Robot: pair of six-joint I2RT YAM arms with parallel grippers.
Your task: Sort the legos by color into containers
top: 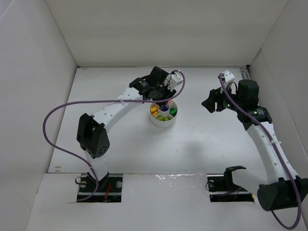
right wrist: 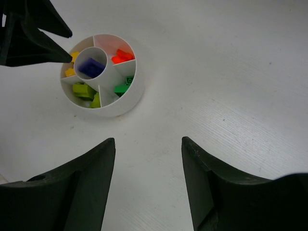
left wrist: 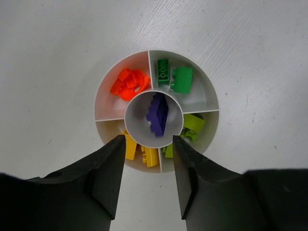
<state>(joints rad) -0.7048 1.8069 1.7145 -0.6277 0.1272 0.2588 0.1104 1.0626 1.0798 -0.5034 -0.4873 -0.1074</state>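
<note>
The round white dish (left wrist: 103, 98) (top: 157, 121) (right wrist: 131, 98) holds the legos by colour. Orange bricks (left wrist: 129, 83) lie in one wedge, green bricks (left wrist: 174, 77) in another, lime bricks (left wrist: 192, 126) in a third, yellow bricks (left wrist: 143, 153) in a fourth. A purple brick (left wrist: 158, 113) (right wrist: 90, 66) rests in the centre cup. My left gripper (left wrist: 147, 139) (top: 162, 98) hovers over the dish, jaws open with nothing between them. My right gripper (right wrist: 148, 141) (top: 211, 102) stands open and apart, right of the dish, over bare table.
White walls enclose the white table (top: 202, 139) on the left, back and right. A purple cable (top: 62, 108) loops from the left arm. The arm bases sit at the near edge.
</note>
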